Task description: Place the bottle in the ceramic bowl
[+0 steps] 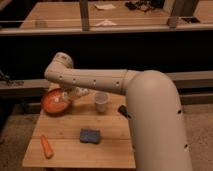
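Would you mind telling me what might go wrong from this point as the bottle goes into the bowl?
The tool hangs at the ceramic bowl's rim, not its centre, so the bottle may land on the rim and roll onto the table. The white cup stands close beside the arm and might be knocked over on withdrawal.

Dim, warm light; gripper (75, 93) shadowed beside ceramic bowl (49, 106).

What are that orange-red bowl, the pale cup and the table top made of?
Shallow orange-red bowl: probably glazed ceramic, since its inside glints. Translucent white cup: likely thin plastic, as its wall looks milky and see-through. Table: apparently pale wood with a matte, warm-toned surface. The gripper hangs at the bowl's right rim.
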Robot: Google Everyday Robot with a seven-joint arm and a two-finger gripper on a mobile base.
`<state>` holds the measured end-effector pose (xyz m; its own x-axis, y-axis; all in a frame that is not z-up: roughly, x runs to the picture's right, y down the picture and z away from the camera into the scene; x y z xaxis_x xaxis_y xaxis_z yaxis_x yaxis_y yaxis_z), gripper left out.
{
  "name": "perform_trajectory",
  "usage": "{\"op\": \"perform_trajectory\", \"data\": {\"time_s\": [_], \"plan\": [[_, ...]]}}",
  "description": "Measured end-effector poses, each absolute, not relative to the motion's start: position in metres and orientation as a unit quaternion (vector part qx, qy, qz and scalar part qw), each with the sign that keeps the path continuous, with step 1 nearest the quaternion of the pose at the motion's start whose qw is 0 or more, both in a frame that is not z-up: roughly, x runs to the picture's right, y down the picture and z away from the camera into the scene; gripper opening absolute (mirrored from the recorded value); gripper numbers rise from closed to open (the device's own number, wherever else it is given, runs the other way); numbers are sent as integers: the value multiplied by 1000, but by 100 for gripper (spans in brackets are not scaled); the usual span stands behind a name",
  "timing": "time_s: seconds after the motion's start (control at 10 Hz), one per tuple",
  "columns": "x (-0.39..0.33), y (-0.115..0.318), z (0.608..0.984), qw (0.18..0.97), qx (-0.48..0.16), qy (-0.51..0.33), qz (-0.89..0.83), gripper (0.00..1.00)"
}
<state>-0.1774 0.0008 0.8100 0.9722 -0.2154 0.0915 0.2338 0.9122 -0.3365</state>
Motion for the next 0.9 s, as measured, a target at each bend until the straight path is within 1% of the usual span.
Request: {"op": "perform_trajectory", "data": {"time_s": [0.9], "plan": [[-213, -6, 821, 977, -161, -40, -136, 2]]}}
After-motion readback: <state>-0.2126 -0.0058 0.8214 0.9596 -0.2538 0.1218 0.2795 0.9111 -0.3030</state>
